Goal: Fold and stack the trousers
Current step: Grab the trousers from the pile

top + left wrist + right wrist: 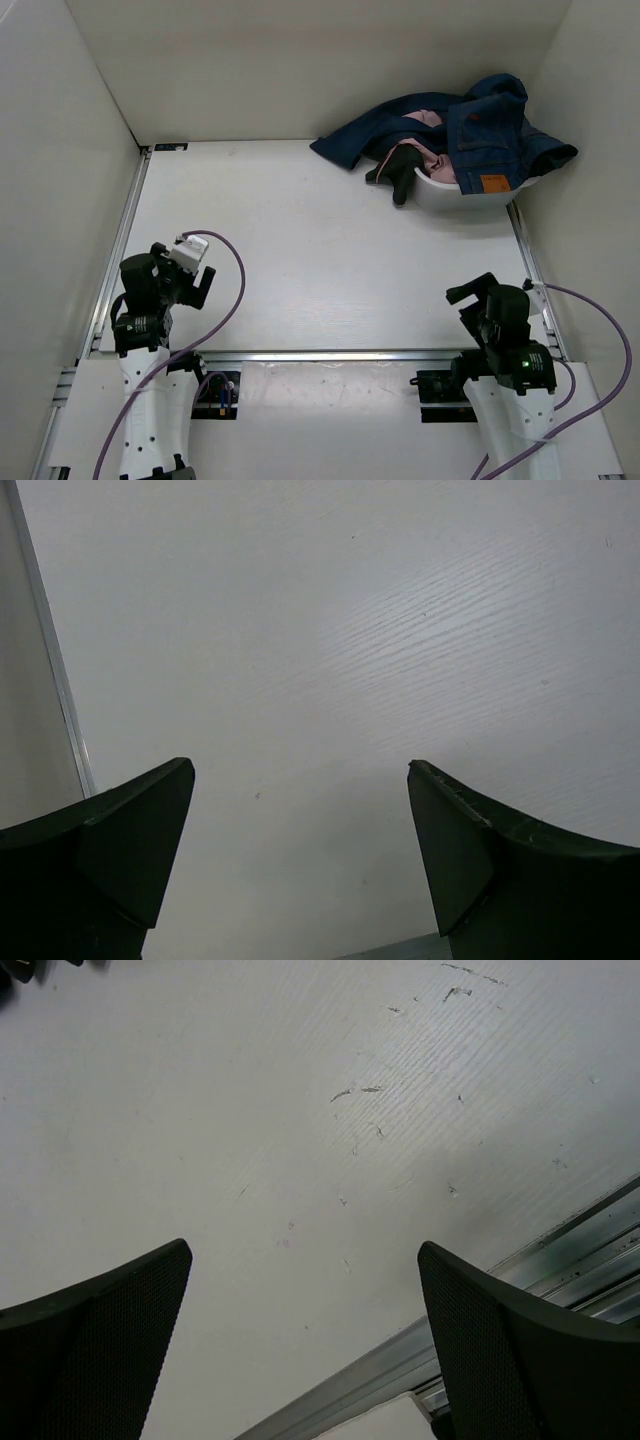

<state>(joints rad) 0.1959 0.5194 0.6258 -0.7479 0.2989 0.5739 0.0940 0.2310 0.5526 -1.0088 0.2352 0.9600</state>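
Note:
The trousers (490, 135), dark navy denim with an orange-brown waistband patch, lie crumpled over a white basin (455, 196) at the far right corner of the table. One leg spills left onto the tabletop. My left gripper (195, 262) hovers at the near left, open, with bare white table between its fingers (130, 840). At the near right my right gripper (470, 292) is likewise open over bare table, its fingers (500, 1340) wide apart. Both are far from the trousers.
A pink garment (432, 160) and a small black garment (402, 170) lie tangled with the jeans in the basin. White walls enclose the table (300, 260) on three sides. A metal rail (400, 1360) runs along the near edge and another rail (60, 690) along the left.

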